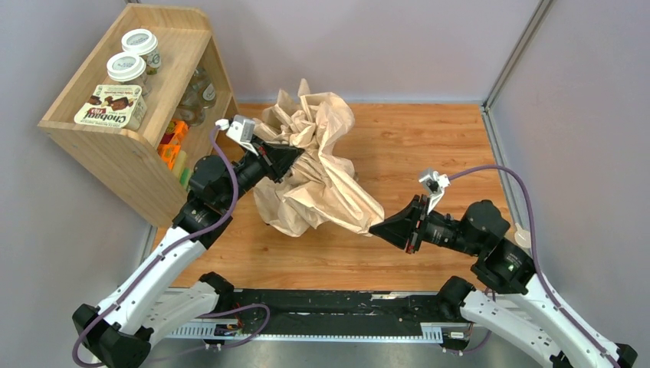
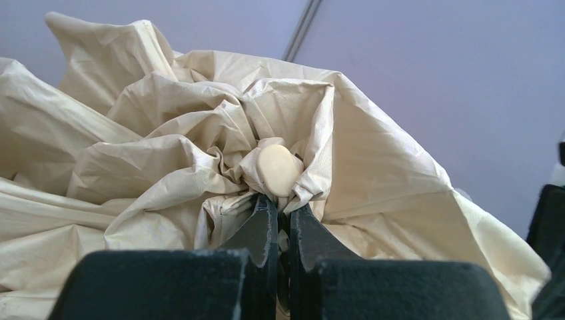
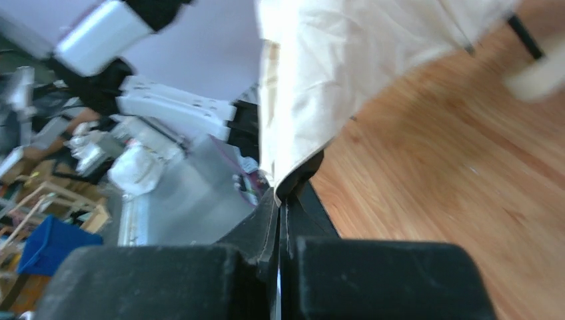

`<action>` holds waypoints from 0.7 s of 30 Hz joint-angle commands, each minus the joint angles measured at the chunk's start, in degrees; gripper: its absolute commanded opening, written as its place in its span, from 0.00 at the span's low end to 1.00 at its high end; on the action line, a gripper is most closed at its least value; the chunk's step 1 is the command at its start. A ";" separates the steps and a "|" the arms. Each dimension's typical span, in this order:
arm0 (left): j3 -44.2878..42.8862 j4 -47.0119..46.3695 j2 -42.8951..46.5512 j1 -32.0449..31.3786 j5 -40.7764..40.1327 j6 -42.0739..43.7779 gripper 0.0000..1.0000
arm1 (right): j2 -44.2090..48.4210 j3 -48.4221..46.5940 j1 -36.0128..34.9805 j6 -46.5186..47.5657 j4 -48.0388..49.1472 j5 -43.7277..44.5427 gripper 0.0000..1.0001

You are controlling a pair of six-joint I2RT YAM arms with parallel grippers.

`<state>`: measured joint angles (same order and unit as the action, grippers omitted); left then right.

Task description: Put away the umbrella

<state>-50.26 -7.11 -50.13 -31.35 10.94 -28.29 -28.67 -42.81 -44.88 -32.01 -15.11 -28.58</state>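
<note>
The umbrella [image 1: 318, 165] is held up half-collapsed above the middle of the wooden table, its pale peach canopy crumpled in loose folds. My left gripper [image 1: 295, 159] is pushed into the canopy from the left. In the left wrist view it [image 2: 283, 208] is shut on bunched fabric just below a small cream cap [image 2: 278, 169]. My right gripper [image 1: 377, 227] is shut on the canopy's lower right edge, and the right wrist view shows the fabric hem [image 3: 300, 100] pinched between its tips [image 3: 285, 195]. A thin black shaft [image 3: 524, 37] and a blurred cream block [image 3: 541, 75] show at the top right there.
A wooden shelf unit [image 1: 123, 134] stands at the far left, with two white-lidded jars [image 1: 126, 67] and a Chobani box [image 1: 111, 106] on top and more items inside. Grey walls close the table at the back and the right.
</note>
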 commanded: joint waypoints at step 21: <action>-2.39 -6.16 0.82 0.33 10.59 15.00 0.00 | 1.67 0.10 -1.61 -3.41 -9.66 -22.13 0.00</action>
<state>-50.30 -7.88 -52.05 -31.35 19.75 -21.78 -31.40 -42.85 -46.11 -28.82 -31.55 -34.61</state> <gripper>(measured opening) 0.030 0.004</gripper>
